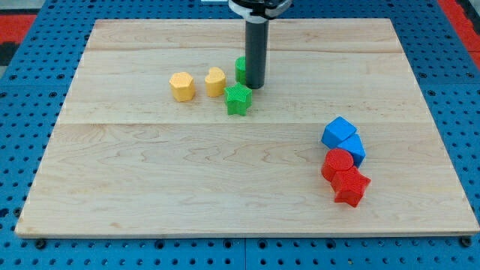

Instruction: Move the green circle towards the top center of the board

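The green circle (241,70) sits a little above the middle of the wooden board (150,172), mostly hidden behind my rod. My tip (255,85) rests on the board right against the circle's right side. A green star (238,98) lies just below the circle and just left of the tip.
A yellow heart-like block (215,81) and a yellow hexagon (181,86) lie left of the green circle. At the right, two blue blocks (339,133) (352,148), a red cylinder (337,164) and a red star (350,186) form a cluster. Blue pegboard surrounds the board.
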